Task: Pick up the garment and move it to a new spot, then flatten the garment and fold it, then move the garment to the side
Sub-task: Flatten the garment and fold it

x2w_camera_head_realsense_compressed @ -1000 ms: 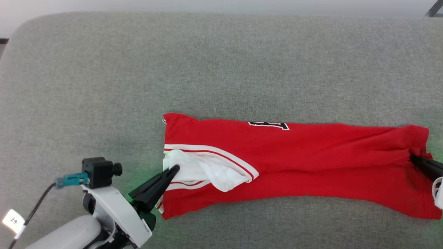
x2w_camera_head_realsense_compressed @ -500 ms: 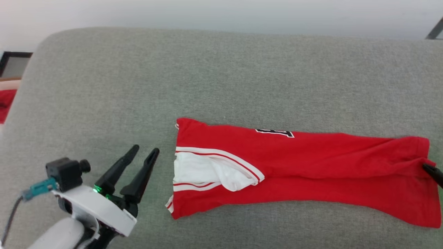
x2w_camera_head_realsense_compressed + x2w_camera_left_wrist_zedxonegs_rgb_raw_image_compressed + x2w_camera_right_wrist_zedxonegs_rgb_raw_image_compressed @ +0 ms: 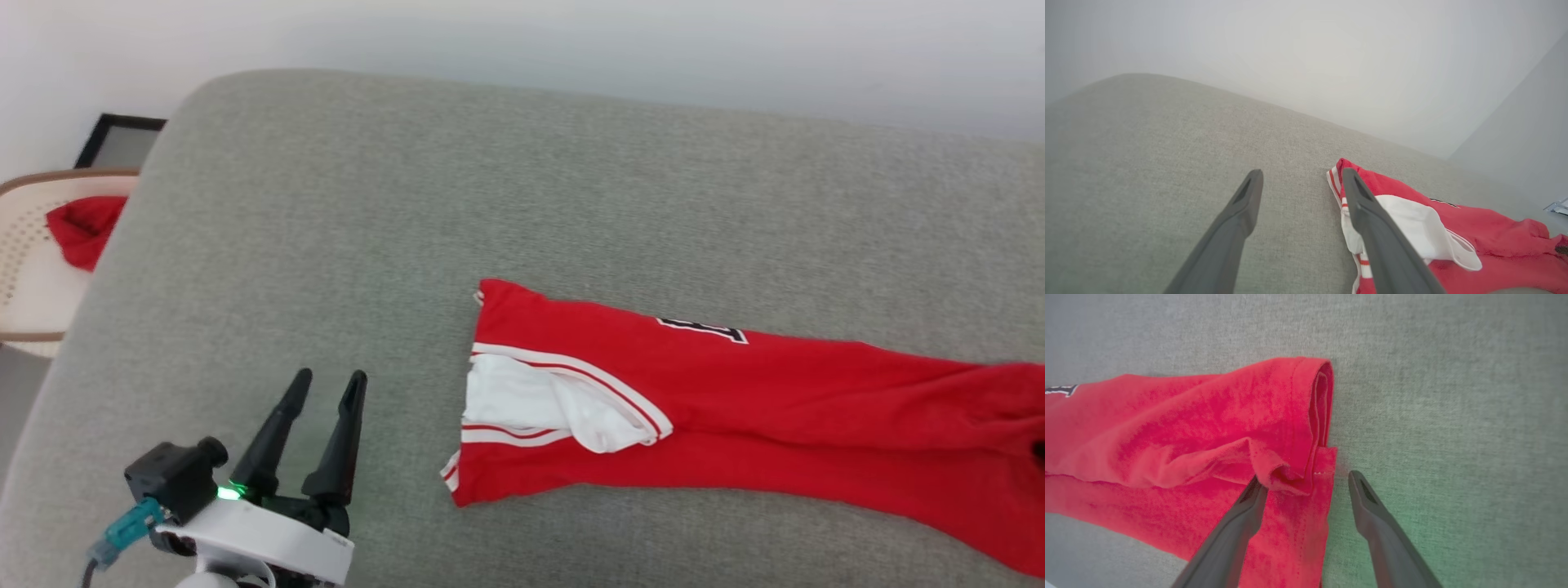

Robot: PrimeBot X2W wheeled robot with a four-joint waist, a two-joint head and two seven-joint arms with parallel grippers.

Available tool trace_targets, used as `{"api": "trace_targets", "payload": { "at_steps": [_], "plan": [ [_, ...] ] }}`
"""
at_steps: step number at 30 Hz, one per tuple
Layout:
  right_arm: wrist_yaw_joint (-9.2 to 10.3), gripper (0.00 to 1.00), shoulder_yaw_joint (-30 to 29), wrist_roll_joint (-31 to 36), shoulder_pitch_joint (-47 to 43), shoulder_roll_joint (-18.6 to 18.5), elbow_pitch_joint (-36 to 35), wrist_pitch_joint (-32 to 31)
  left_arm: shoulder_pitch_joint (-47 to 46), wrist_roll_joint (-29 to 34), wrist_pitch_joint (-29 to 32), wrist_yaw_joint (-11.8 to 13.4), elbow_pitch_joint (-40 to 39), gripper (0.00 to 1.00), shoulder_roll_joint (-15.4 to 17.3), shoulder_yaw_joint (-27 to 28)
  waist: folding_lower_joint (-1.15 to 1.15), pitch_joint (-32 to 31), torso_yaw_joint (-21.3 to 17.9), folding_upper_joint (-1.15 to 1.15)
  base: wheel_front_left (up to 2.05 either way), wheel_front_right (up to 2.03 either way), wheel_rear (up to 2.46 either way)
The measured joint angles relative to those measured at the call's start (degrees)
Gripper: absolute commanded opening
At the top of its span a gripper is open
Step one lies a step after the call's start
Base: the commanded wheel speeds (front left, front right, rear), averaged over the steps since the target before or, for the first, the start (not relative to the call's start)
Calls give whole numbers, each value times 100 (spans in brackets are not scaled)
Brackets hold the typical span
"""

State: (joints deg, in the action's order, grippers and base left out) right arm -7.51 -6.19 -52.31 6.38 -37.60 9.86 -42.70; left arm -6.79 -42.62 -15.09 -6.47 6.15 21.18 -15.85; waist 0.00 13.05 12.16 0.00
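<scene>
The left jaws and the right jaws both stand apart, holding nothing. As I judge it, the trouble lies at the hem. One finger (image 3: 1241, 522) of the right jaws sits against a puckered fold of the garment (image 3: 735, 392) and could snag it, dragging that end askew. A fresh pinch that catches only the top layer would open the fold, and the white sleeve already spills loose. The garment lies as a long folded band across the grey cushion (image 3: 326, 204). The left jaws hang over bare cushion near its striped sleeve end, clear of it. The right jaws straddle the opposite hem edge, their other finger over bare cushion. Whether cloth is pressed there I cannot tell.
</scene>
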Motion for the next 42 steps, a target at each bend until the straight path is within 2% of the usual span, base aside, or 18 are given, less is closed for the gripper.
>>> {"api": "trace_targets", "payload": {
  "at_steps": [1, 2, 3, 5, 6, 10, 17, 21, 22, 23, 25, 36, 42],
  "plan": [
    [0, 100, -43, 42, -8, 37, 35, -75, 15, 250, 0, -5, -5, 100, -76, 108, 0, -12, 44, 0, 0, 0, 0],
    [0, 100, -43, 42, -8, 37, 35, -75, 15, 250, 0, -5, -5, 100, -76, 108, 0, -12, 44, 0, 0, 0, 0],
    [0, 100, -125, 119, -8, 104, 101, -249, 32, 780, -1, 0, -18, 100, -204, 354, 0, -35, 125, 0, 0, 0, 0],
    [0, 100, -197, 230, -4, 182, 109, -413, 45, 1230, 0, 19, -52, 100, -344, 548, 0, -53, 192, 0, 0, 0, 0],
    [0, 100, -197, 230, -4, 182, 109, -413, 45, 1230, 0, 19, -52, 100, -344, 548, 0, -53, 192, 0, 0, 0, 0],
    [0, 100, -435, 535, 64, 376, 137, -777, 104, 2046, -1, 15, -89, 100, -649, 899, 0, -57, 277, 0, 0, 0, 0],
    [-1, 100, -704, 1060, 273, 687, 234, -1138, 104, 2613, 0, -43, 80, 100, -894, 1031, 0, 16, 275, 0, 0, 0, 0],
    [-3, 100, -855, 1424, 464, 955, 363, -1167, 74, 2717, 0, -66, 151, 100, -1046, 1111, 0, 81, 257, 0, 0, 0, 0],
    [-2, 80, -884, 1464, 494, 1024, 393, -1181, 55, 2735, 0, -67, 151, 100, -1072, 1131, 0, 96, 252, 0, 0, 0, 0],
    [-2, 42, -895, 1495, 527, 1060, 404, -1192, 39, 2766, 0, -69, 154, 100, -1091, 1147, 0, 110, 248, 0, 0, 0, 0],
    [-2, 0, -920, 1562, 583, 1127, 413, -1202, 24, 2813, 0, -90, 176, 100, -1096, 1172, 0, 134, 238, 0, 0, 0, 0],
    [-5, 0, -1171, 1567, 717, 1298, 328, -959, 38, 2850, 0, -96, 103, 100, -1010, 1304, 0, 169, 32, 0, 0, 0, 0],
    [-2, 0, -1652, 1690, 708, 1016, 294, -626, 104, 2827, 0, -102, 11, 100, -993, 1401, 0, 216, -193, 0, 0, 0, 0]
  ]
}}
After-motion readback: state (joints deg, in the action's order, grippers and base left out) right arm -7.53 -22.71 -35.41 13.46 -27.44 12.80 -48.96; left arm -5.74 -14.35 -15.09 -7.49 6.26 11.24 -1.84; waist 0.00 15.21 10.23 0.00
